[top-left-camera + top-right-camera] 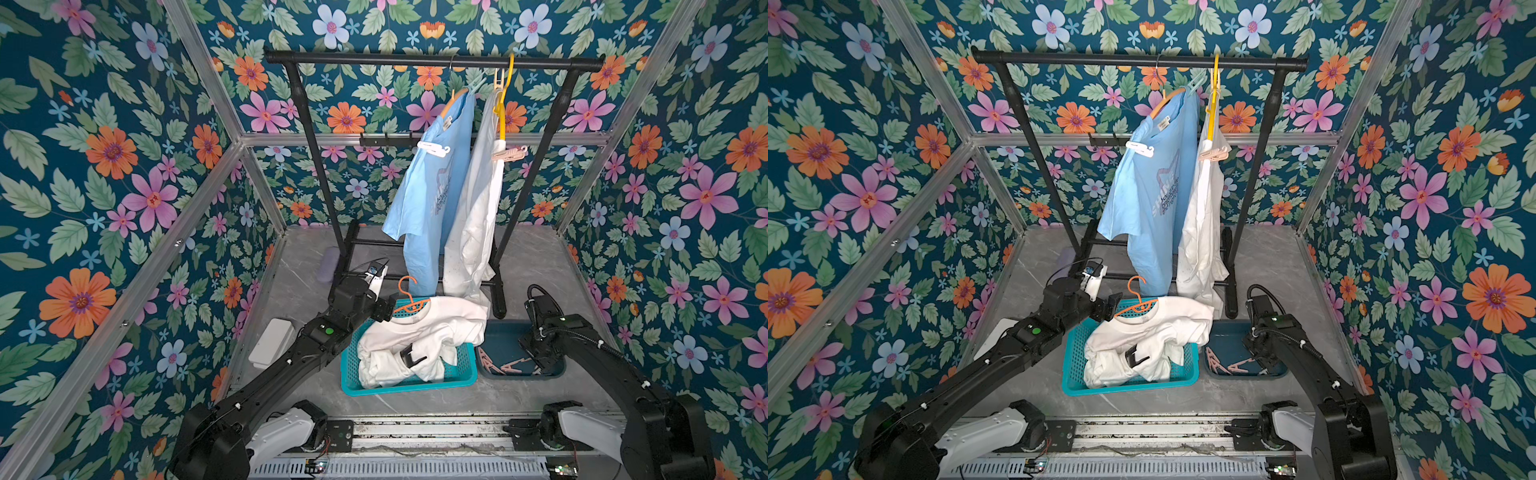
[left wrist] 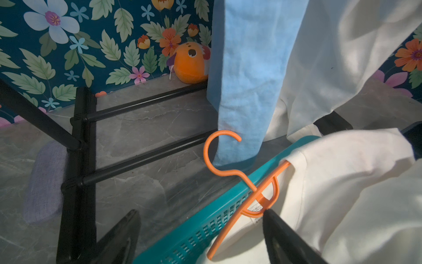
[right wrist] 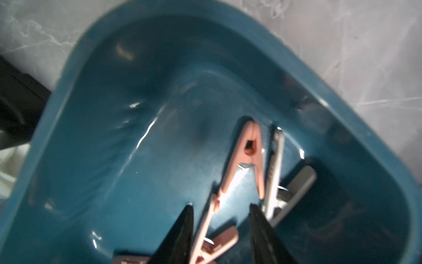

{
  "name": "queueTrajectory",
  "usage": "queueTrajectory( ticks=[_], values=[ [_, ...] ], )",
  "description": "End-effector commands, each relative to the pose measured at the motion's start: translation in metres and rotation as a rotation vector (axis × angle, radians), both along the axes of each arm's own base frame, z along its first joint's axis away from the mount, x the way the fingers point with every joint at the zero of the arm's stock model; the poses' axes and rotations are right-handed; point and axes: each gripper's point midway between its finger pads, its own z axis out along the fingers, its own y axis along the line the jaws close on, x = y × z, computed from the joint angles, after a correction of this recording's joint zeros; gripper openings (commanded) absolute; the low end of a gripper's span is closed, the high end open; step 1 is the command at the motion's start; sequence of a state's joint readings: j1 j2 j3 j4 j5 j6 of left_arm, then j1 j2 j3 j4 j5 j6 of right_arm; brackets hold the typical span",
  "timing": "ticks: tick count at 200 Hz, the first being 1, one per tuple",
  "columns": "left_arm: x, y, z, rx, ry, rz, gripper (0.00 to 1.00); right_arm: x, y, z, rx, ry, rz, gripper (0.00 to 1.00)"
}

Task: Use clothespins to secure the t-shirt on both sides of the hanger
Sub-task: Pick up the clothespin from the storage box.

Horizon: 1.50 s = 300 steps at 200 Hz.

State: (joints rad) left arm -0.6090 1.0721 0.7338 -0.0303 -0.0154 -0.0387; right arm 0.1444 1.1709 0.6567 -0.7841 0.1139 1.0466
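Note:
A white t-shirt (image 1: 436,332) (image 1: 1154,332) lies bundled in a teal basket (image 1: 353,374) (image 2: 205,219), with an orange hanger (image 1: 409,305) (image 2: 228,160) through its collar. My left gripper (image 1: 386,307) (image 2: 201,237) is open at the basket's back rim. One of its fingers (image 2: 280,233) is close to the hanger's neck. Pink and white clothespins (image 1: 509,368) (image 1: 1229,365) lie in a dark blue bin (image 1: 498,336) (image 3: 114,114). My right gripper (image 3: 220,219) is down in that bin. Its jaws stand apart either side of a pink clothespin (image 3: 205,226).
A black rack (image 1: 432,60) at the back holds a blue shirt (image 1: 432,187) and a white shirt (image 1: 478,208), both pegged to their hangers. An orange plush toy (image 2: 191,61) sits by the back wall. A white box (image 1: 272,343) and a purple pad (image 2: 45,180) lie to the left.

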Motion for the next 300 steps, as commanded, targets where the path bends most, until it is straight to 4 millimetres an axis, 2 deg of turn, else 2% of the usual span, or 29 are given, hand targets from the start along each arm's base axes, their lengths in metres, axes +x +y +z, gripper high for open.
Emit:
queueTrajectory(
  ticks=[1,87,118,177,195,208,223,255,300],
  values=[
    [0.003,0.002,0.008,-0.017,-0.033,0.016,0.86,0.011,-0.002,-0.004,-0.01,-0.034,-0.028,0.37],
    [0.005,0.004,0.004,0.021,-0.04,0.018,0.86,-0.007,-0.007,-0.016,-0.021,0.026,-0.096,0.39],
    [0.005,0.004,0.007,0.011,-0.042,0.02,0.86,-0.005,-0.005,-0.023,-0.003,0.018,-0.103,0.38],
    [0.006,0.002,0.011,0.013,-0.043,0.016,0.85,0.006,-0.003,-0.033,-0.003,0.01,-0.103,0.21],
    [0.005,0.003,0.014,0.012,-0.052,0.016,0.85,0.006,-0.001,-0.032,0.009,0.003,-0.108,0.07],
    [0.005,0.004,0.018,0.009,-0.06,0.014,0.84,0.01,0.001,-0.025,0.029,-0.031,-0.105,0.0],
    [0.002,0.002,0.022,0.012,-0.075,-0.008,0.84,0.013,0.004,-0.013,0.045,-0.067,-0.092,0.0],
    [-0.003,-0.002,0.036,0.002,-0.114,-0.047,0.84,0.024,0.01,0.025,0.07,-0.182,-0.006,0.0],
    [-0.018,-0.017,0.064,-0.056,-0.174,-0.171,0.84,0.041,0.04,0.084,0.125,-0.392,0.326,0.0]
  ],
)
